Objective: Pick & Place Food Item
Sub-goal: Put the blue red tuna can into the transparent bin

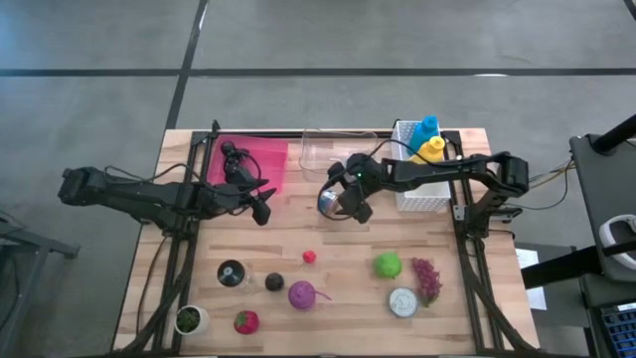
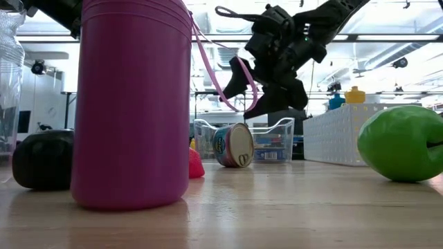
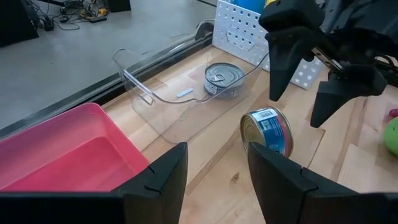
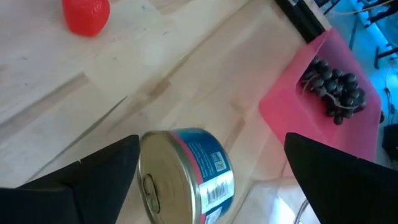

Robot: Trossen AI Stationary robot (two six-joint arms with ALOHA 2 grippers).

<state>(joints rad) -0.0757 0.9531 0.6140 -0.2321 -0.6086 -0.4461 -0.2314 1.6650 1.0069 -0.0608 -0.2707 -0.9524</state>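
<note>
A tin can with a blue label (image 1: 329, 202) lies on its side on the wooden table, near the clear container (image 1: 333, 149). My right gripper (image 2: 242, 100) hangs open just above the can, one finger (image 4: 93, 180) on each side, touching nothing. A second can (image 3: 222, 78) stands inside the clear container. My left gripper (image 1: 263, 209) waits open over the table's left half, by the pink tray (image 1: 260, 159), which holds dark grapes (image 4: 333, 90).
A white basket (image 1: 422, 184) with yellow and blue bottles stands at the far right. Along the near side lie a green fruit (image 1: 388, 265), purple grapes (image 1: 427, 280), a flat tin (image 1: 402, 301), a purple bottle (image 1: 302, 294), a strawberry (image 1: 245, 321) and several dark items.
</note>
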